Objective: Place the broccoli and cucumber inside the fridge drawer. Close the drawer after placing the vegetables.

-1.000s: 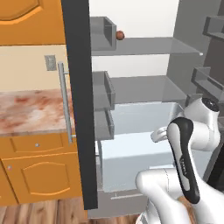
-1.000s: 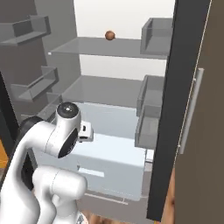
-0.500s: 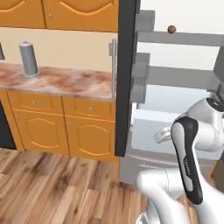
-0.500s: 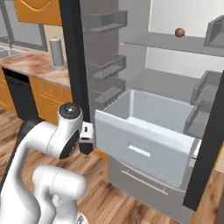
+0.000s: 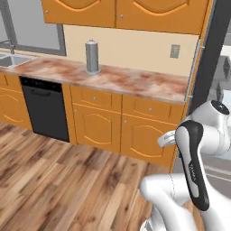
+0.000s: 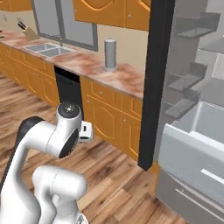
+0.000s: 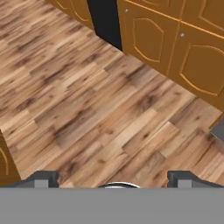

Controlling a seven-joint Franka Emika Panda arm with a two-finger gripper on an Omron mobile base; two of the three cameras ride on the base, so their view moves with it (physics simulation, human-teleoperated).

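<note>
The fridge drawer (image 6: pixel 189 154) stands pulled out at the right of the right base view, a pale whitish-grey box; what I can see of its inside is bare. The broccoli and the cucumber are out of view. In the hand view my gripper (image 7: pixel 112 180) looks down at the wooden floor, well to the left of the fridge. Its dark fingertips (image 7: pixel 42 177) stand wide apart, open, with nothing between them. The white arm is folded close over the base.
A marbled counter (image 5: pixel 135 82) on orange cabinets carries a silver canister (image 5: pixel 92 56). A black dishwasher (image 5: pixel 43 109) and a sink (image 6: pixel 47 48) lie further left. The fridge door's dark edge (image 6: pixel 155 83) stands beside the drawer, above a darker grey drawer front (image 6: pixel 188 199). Wooden floor (image 7: pixel 87 100) lies ahead.
The whole picture has shifted: the base has turned left, so the fridge slid to the right and the counter came into view. The gripper stayed open.
</note>
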